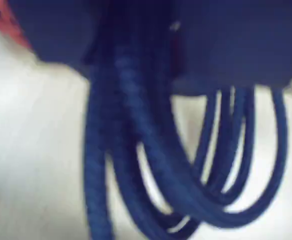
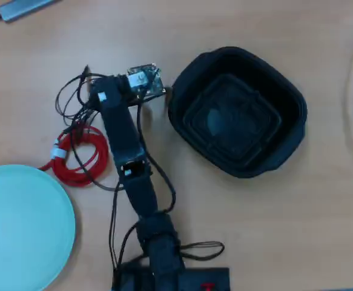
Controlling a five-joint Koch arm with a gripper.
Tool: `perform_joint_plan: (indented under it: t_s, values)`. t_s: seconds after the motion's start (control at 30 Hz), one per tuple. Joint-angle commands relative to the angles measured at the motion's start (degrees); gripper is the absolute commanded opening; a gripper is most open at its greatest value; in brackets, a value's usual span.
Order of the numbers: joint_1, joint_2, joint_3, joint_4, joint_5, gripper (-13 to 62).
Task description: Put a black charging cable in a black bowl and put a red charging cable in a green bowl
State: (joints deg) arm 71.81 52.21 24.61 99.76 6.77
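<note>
In the wrist view the black charging cable point(image 1: 186, 165) hangs as several loops right under my gripper point(image 1: 135, 65), whose dark jaws fill the top of the picture and look shut on the coil. In the overhead view the gripper point(image 2: 94, 94) is at the upper left, with thin black loops point(image 2: 66, 100) beside it. The red charging cable point(image 2: 73, 176) lies coiled on the table just below the gripper; it also shows as a red patch in the wrist view point(image 1: 5, 22). The black bowl point(image 2: 285, 145) stands empty to the right. The green bowl point(image 2: 19, 230) is empty at the lower left.
The arm point(image 2: 131, 163) runs from its base point(image 2: 164, 273) at the bottom edge up to the gripper, with loose black wires alongside. A grey flat device point(image 2: 25, 7) lies at the top left. The wooden table point(image 2: 273, 242) shows bare at the lower right.
</note>
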Motion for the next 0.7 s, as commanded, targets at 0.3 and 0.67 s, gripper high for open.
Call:
perform_joint_plan:
  t_s: [0.3,0.67]
  values:
    - [-2.7,13.6,-4.8,0.3,-0.2,-6.3]
    - [-7.1,20.7,-4.7,-6.2,-5.5,-6.3]
